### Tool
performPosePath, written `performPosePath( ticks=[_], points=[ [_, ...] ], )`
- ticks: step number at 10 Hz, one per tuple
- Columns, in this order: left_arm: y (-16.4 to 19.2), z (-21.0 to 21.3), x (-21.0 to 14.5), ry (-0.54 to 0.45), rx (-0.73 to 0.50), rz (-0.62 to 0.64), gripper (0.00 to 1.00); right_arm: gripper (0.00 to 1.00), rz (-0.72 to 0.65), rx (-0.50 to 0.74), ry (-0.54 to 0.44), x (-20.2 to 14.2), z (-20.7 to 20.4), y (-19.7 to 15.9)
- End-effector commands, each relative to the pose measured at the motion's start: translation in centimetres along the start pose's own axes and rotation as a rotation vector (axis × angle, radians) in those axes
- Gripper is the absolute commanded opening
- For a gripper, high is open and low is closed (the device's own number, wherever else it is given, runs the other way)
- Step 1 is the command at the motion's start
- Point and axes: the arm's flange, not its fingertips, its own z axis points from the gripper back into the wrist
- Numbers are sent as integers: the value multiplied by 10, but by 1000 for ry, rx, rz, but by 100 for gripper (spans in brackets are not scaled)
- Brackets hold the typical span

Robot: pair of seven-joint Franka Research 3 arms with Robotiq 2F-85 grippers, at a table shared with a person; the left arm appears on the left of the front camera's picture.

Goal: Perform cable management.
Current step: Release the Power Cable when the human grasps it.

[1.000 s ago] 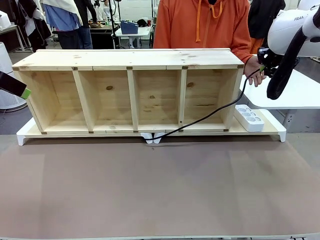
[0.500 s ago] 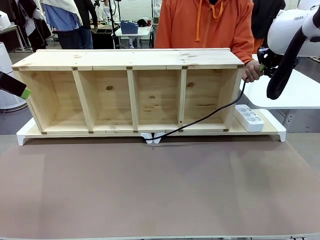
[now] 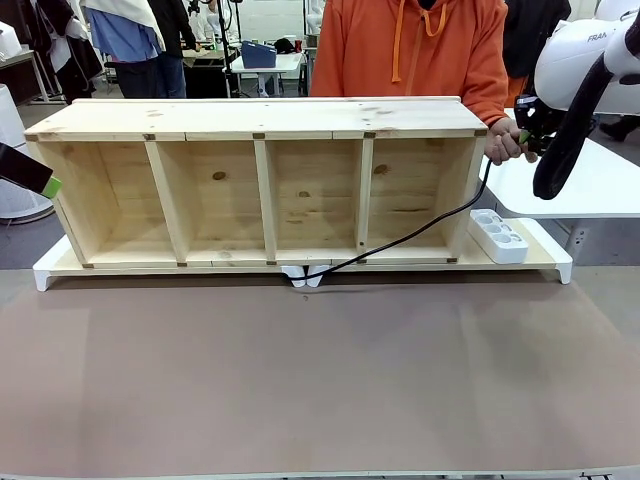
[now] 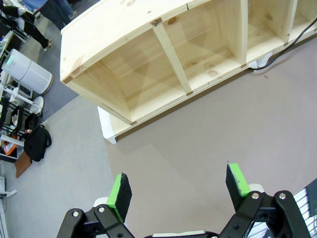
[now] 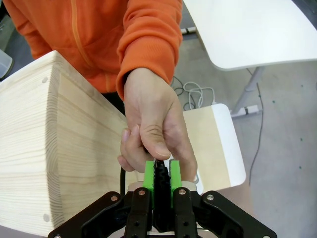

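Cable (image 3: pixel 420 228) plug between right gripper (image 5: pixel 162 171) pads and person's hand (image 5: pixel 154 130); left gripper (image 4: pixel 179 191) apart.

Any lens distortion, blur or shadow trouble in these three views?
Left wrist view: strong wide-angle bowing of the wooden shelf, left gripper sharp. Right wrist view: the shelf edge curves too; the hand and right gripper on the cable are sharp, the floor is softer. Front view: even light, soft shadows inside the shelf compartments, no glare.
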Motion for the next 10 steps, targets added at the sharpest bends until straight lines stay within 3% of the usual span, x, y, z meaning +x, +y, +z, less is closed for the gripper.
performPosePath(
  ticks=[1,2,3,4,5,6,7,8,9,10],
  points=[
    [1,-1,2,-7,3,-3,100,35,-10,-4,22,2,2,1],
    [1,-1,2,-7,3,-3,100,35,-13,-2,21,3,3,1],
    [1,-1,2,-7,3,-3,100,55,-5,2,29,2,3,1],
    [1,-1,2,-7,3,-3,100,39,1,5,40,3,3,2],
    [1,-1,2,-7,3,-3,100,75,9,6,44,3,4,2],
    [1,-1,2,-7,3,-3,100,59,11,4,44,3,4,2],
    [1,-1,2,-7,3,-3,100,95,10,5,44,4,4,1],
    [1,-1,2,-7,3,-3,100,79,9,7,48,4,4,1],
    [1,-1,2,-7,3,-3,100,100,28,-2,34,3,4,1],
    [1,-1,2,-7,3,-3,100,99,38,-1,4,2,4,2]
  ],
)
